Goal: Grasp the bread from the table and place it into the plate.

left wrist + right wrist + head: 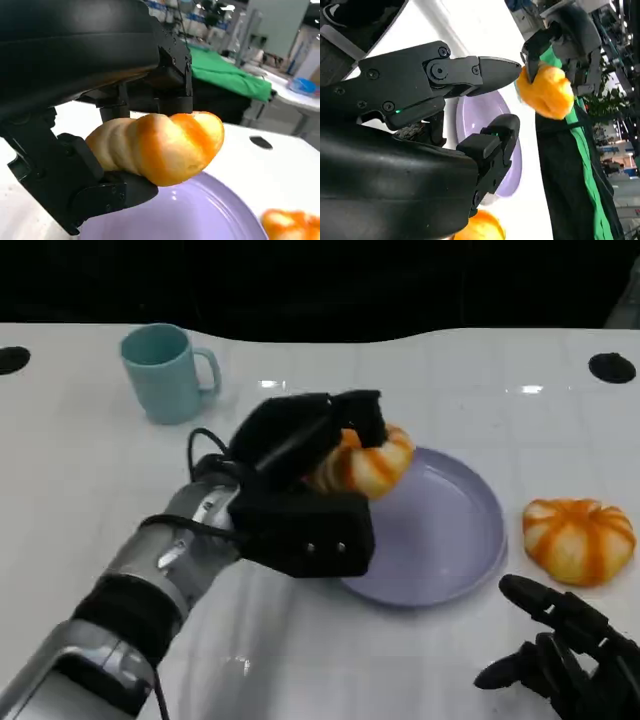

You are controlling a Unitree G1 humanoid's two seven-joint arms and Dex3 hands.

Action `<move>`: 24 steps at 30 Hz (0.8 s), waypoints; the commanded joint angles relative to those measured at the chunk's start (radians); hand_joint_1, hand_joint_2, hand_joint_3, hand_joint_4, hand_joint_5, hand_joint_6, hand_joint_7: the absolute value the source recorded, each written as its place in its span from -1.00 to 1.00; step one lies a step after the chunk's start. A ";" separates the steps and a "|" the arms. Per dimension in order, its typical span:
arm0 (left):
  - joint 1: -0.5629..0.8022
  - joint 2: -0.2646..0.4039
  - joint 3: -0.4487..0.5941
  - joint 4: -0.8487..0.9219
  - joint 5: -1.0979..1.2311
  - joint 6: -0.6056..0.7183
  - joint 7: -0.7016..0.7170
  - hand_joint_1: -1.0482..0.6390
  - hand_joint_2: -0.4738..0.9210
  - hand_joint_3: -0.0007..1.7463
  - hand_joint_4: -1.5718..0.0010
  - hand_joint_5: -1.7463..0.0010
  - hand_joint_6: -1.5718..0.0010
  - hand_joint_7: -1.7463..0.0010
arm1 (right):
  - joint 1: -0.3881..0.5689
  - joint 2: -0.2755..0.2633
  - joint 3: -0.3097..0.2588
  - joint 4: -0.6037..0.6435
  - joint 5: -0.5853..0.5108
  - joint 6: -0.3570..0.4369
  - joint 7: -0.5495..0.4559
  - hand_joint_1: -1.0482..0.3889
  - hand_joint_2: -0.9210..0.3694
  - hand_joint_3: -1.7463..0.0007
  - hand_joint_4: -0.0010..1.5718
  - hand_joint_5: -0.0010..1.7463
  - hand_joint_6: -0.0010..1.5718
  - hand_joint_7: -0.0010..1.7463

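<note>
Looking down from the head camera, the left hand (pixel 300 455) grips a bread (pixel 365 462) over the left edge of the lilac plate (pixel 450 540); a second bread (pixel 578 538) lies on the white table (pixel 90 480) right of the plate, a teal mug (pixel 165 372) stands far left, and the right hand (pixel 565 655) rests low, fingers apart, holding nothing. From the left wrist, black fingers (pixel 115 192) clamp the bread above and below, just above the plate; from the right wrist, that hand's fingers (pixel 490 70) spread on nothing.
</note>
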 commanded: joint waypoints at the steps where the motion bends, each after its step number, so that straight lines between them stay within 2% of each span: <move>1: -0.054 -0.032 -0.014 0.040 -0.008 -0.004 -0.054 0.01 0.40 0.44 -0.16 -1.00 0.09 -1.00 | 0.006 -0.016 -0.011 -0.009 0.004 -0.007 0.001 -0.58 -1.00 0.63 -0.08 0.28 0.26 -0.67; 18: -0.126 -0.084 -0.047 0.183 0.007 0.005 -0.114 -0.02 0.51 0.31 -0.14 -1.00 0.10 -1.00 | 0.013 -0.009 0.005 -0.023 -0.010 -0.004 -0.019 -0.58 -1.00 0.63 -0.07 0.26 0.25 -0.68; 19: -0.140 -0.095 -0.051 0.201 0.009 0.017 -0.124 -0.02 0.60 -0.06 -0.06 -1.00 0.04 -0.50 | 0.013 -0.009 0.006 -0.025 -0.015 -0.007 -0.021 -0.59 -1.00 0.62 -0.07 0.27 0.24 -0.68; 20: -0.152 -0.103 -0.050 0.217 0.004 0.027 -0.144 -0.02 0.67 -0.25 -0.04 -1.00 -0.02 -0.28 | 0.014 -0.010 0.007 -0.026 -0.016 -0.007 -0.022 -0.59 -1.00 0.62 -0.07 0.27 0.24 -0.68; 21: -0.160 -0.108 -0.045 0.232 -0.010 0.023 -0.170 -0.04 0.80 -0.47 0.06 -0.94 -0.02 0.06 | 0.014 -0.010 0.008 -0.028 -0.015 -0.006 -0.023 -0.59 -1.00 0.62 -0.07 0.27 0.24 -0.68; 22: -0.164 -0.109 -0.040 0.242 -0.021 0.011 -0.189 -0.08 0.92 -0.64 0.18 -0.50 0.02 0.48 | 0.014 -0.010 0.009 -0.030 -0.014 -0.004 -0.025 -0.59 -1.00 0.62 -0.07 0.27 0.24 -0.68; 23: -0.167 -0.109 -0.036 0.250 -0.029 0.002 -0.201 -0.10 0.96 -0.71 0.19 -0.23 0.04 0.68 | 0.014 -0.010 0.010 -0.031 -0.013 -0.002 -0.026 -0.59 -1.00 0.62 -0.07 0.27 0.24 -0.68; 24: -0.169 -0.109 -0.034 0.255 -0.033 -0.005 -0.207 -0.12 0.98 -0.74 0.20 -0.06 0.05 0.80 | 0.014 -0.010 0.011 -0.032 -0.013 -0.001 -0.027 -0.59 -1.00 0.62 -0.07 0.27 0.24 -0.68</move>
